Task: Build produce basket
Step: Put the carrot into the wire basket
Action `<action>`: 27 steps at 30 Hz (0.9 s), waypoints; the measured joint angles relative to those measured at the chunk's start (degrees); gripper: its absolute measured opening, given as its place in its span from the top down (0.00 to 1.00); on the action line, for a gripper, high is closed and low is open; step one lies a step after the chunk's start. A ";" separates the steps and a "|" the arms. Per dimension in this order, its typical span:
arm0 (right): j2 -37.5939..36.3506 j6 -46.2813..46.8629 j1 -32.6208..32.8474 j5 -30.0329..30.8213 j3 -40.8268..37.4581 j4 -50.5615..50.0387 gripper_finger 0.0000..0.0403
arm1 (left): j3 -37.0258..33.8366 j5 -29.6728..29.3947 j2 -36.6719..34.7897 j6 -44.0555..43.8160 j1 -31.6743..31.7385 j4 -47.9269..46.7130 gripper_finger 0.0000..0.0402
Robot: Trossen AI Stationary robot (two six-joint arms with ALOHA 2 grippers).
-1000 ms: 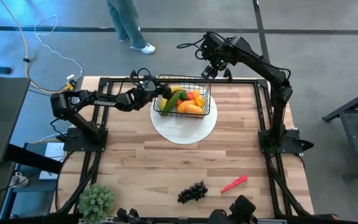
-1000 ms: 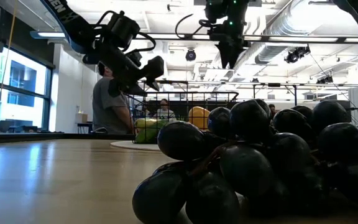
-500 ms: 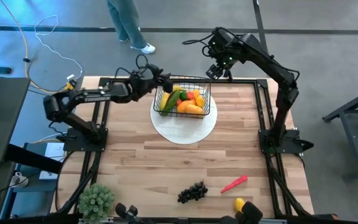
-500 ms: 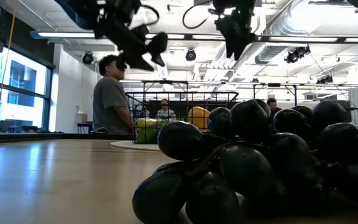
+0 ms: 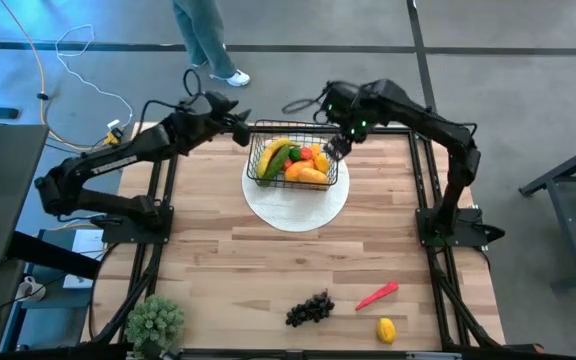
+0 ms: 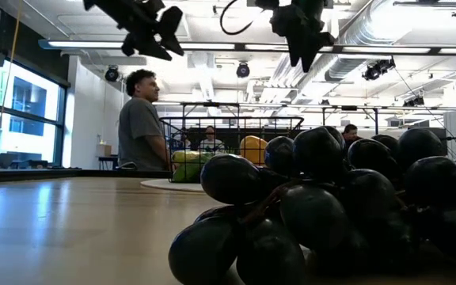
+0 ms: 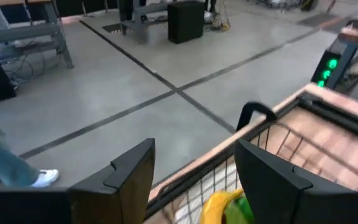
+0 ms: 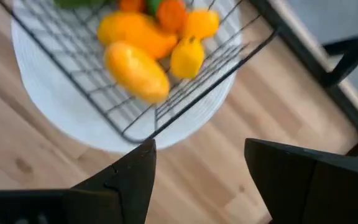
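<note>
The basket (image 5: 294, 160) sits on a white round plate (image 5: 296, 205) at the far middle of the bench (image 5: 268, 270). Inside it lie a yellow banana (image 5: 270, 152), a green cucumber (image 5: 279, 160), orange-yellow mangoes (image 5: 308, 173), a small red-orange fruit (image 5: 307, 154) and a lemon (image 8: 188, 56); the right wrist view shows the mangoes and lemon gathered in the basket's right end.

The right end effector (image 5: 339, 143) hangs just above the basket's far right corner, fingers (image 8: 132, 177) about half open and holding nothing. The left end effector (image 5: 240, 124) hovers beyond the basket's far left corner, near the bench's far edge, its fingers (image 7: 135, 174) also about half open and empty; past them its wrist view shows the basket rim and the banana.

Well apart from the basket, along the near edge, lie a bunch of dark grapes (image 5: 309, 308), a red chili pepper (image 5: 377, 294) to their right, and a second lemon (image 5: 386, 329) nearest the edge. A green potted plant (image 5: 154, 322) stands at the near left corner.

A person (image 6: 139, 119) stands in the room beyond the bench.
</note>
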 joint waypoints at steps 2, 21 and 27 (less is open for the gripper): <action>-0.17 2.46 2.49 0.02 -2.06 -0.28 0.44 | 0.00 0.22 -1.42 1.02 0.00 -2.58 0.48; -13.00 23.97 24.62 -9.49 -30.25 1.02 0.44 | -0.07 13.56 -3.33 2.77 -0.11 -15.59 0.48; -13.61 25.67 31.30 -14.79 -37.49 2.18 0.44 | -0.07 15.83 -3.33 2.77 -0.11 -15.74 0.48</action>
